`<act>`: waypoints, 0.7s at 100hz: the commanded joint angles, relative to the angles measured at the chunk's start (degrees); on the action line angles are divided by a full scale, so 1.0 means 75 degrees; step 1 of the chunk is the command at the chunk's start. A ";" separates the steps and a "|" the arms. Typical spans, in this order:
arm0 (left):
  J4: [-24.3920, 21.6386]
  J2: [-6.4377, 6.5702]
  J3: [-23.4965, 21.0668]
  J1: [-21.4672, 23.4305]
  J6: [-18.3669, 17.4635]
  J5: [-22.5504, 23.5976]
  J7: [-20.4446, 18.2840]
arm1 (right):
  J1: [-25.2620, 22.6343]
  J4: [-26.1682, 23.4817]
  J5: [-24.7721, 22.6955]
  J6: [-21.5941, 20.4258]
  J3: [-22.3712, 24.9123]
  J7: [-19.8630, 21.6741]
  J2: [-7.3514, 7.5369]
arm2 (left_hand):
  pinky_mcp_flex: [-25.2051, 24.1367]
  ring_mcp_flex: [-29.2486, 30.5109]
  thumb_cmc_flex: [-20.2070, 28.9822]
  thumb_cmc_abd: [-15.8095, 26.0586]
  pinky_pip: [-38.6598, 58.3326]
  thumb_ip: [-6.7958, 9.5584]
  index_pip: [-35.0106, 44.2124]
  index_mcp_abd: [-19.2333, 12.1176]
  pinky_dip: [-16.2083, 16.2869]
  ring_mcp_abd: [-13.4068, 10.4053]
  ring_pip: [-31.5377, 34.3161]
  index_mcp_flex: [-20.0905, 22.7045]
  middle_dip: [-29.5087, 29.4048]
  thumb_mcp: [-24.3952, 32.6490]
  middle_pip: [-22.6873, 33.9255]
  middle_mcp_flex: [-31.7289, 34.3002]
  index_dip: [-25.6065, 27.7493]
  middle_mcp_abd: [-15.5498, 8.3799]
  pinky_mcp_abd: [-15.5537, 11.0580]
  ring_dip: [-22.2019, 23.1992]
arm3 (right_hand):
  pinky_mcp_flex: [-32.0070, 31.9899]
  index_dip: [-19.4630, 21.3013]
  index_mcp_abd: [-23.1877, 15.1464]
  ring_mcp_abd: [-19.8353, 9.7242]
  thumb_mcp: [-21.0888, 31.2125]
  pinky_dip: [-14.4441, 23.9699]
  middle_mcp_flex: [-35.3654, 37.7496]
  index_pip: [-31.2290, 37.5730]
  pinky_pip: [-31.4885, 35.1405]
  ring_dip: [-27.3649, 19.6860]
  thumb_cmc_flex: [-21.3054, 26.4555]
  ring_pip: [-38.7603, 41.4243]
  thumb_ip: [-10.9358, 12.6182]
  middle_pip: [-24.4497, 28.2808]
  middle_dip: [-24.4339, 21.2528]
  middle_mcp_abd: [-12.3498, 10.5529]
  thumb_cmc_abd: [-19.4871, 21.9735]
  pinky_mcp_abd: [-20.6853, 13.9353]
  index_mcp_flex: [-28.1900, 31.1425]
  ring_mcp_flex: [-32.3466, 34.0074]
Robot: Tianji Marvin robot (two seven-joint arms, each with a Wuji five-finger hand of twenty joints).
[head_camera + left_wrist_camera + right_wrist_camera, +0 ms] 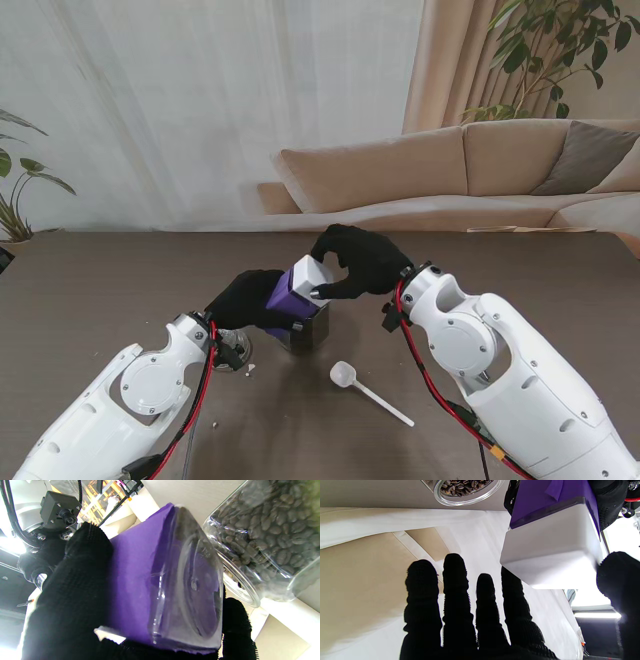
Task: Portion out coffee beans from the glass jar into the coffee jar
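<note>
The coffee jar (292,293), a clear container wrapped in a purple label and capped with a white lid (311,276), is held tilted above the table (90,290) near the middle of the stand's view. It is gripped around its body by the left hand (243,299), whose black-gloved fingers are closed on the purple label. The right hand (358,262) is set on the white lid, which is pinched between index finger and thumb.

In the right wrist view the remaining fingers (452,585) are seen spread and extended, touching nothing, while the lid (552,552) sits between the index finger and the thumb (617,580). Whether the lid is already loosened cannot be told.

The glass jar (305,328) stands on the table directly under the coffee jar, largely hidden in the stand's view. Its contents are shown only by the wrist cameras: coffee beans (270,522) fill it, and its open mouth (467,490) is seen uncovered.

A white scoop (366,390) lies on the table, to the right of the glass jar and nearer to me.
</note>
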 commanded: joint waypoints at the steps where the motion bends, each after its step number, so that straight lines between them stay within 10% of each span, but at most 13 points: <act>1: -0.0086 -0.0043 -0.0006 -0.0018 -0.0005 -0.0038 -0.0120 | -0.0098 -0.0116 -0.0134 0.0108 0.0034 0.0137 -0.0022 | -0.0203 -0.0026 0.1300 0.1810 -0.0063 0.0326 0.1519 -0.0596 -0.0049 0.0281 0.0515 0.1078 0.0038 0.3290 0.0049 0.0092 0.0460 -0.0393 -0.1005 0.0195 | -0.2082 -0.0023 0.0137 0.0131 -0.0395 0.0102 -0.0812 -0.0146 -0.0396 -0.0366 -0.0374 -0.0687 0.0226 -0.0225 -0.0249 0.0170 0.0269 0.0268 -0.1073 -0.0598; 16: -0.0091 -0.0042 -0.0003 -0.0015 0.0005 -0.0043 -0.0124 | -0.0136 -0.0235 -0.0106 0.0292 0.0162 0.0220 -0.0018 | -0.0202 -0.0027 0.1301 0.1809 -0.0064 0.0328 0.1519 -0.0595 -0.0050 0.0287 0.0514 0.1076 0.0043 0.3290 0.0055 0.0096 0.0462 -0.0403 -0.1010 0.0194 | -0.2433 -0.0656 0.0157 0.0286 -0.2255 0.0116 -0.2320 -0.0978 -0.1075 -0.1032 -0.0296 -0.1848 0.0707 -0.0400 -0.0779 0.0298 0.1650 0.0432 -0.3674 -0.1276; 22: -0.0096 -0.0042 -0.0004 -0.0012 0.0011 -0.0046 -0.0126 | -0.0181 -0.0262 0.0121 0.0319 0.0202 0.0172 -0.0047 | -0.0202 -0.0024 0.1299 0.1812 -0.0064 0.0328 0.1518 -0.0595 -0.0050 0.0287 0.0516 0.1074 0.0040 0.3292 0.0050 0.0090 0.0461 -0.0396 -0.1010 0.0195 | -0.2405 -0.0729 -0.0478 0.0404 -0.1695 0.0120 -0.2360 -0.1525 -0.1189 -0.1177 -0.0881 -0.2093 0.0918 -0.0693 -0.1051 0.0308 0.1253 0.0559 -0.3953 -0.1253; 42: -0.0062 -0.0051 0.0059 -0.0084 -0.0008 -0.0099 -0.0137 | -0.0289 -0.0307 0.0928 0.0260 0.0157 0.0482 -0.0043 | -0.0198 -0.0018 0.1296 0.1810 -0.0060 0.0327 0.1518 -0.0609 -0.0049 0.0274 0.0519 0.1071 0.0043 0.3291 0.0053 0.0091 0.0460 -0.0404 -0.1011 0.0196 | -0.1946 -0.0114 -0.1798 0.0653 -0.1656 0.0014 -0.1723 -0.1827 -0.1388 -0.1447 -0.0247 -0.2542 0.0904 -0.0899 -0.1419 0.0373 0.0737 0.0875 -0.2807 -0.0645; 70: -0.0059 -0.0054 0.0092 -0.0151 -0.0061 -0.0120 -0.0143 | -0.0334 -0.0026 0.1495 0.0070 -0.0181 0.0237 -0.0150 | -0.0178 -0.0005 0.1289 0.1801 -0.0028 0.0325 0.1527 -0.0607 -0.0035 0.0289 0.0527 0.1081 0.0045 0.3295 0.0061 0.0099 0.0461 -0.0405 -0.1005 0.0197 | -0.1477 0.0321 -0.2366 0.0778 -0.1757 -0.0147 -0.1006 -0.1146 -0.1438 -0.1501 0.0549 -0.2608 0.0905 -0.0870 -0.1550 0.0347 0.0199 0.1097 -0.1760 -0.0007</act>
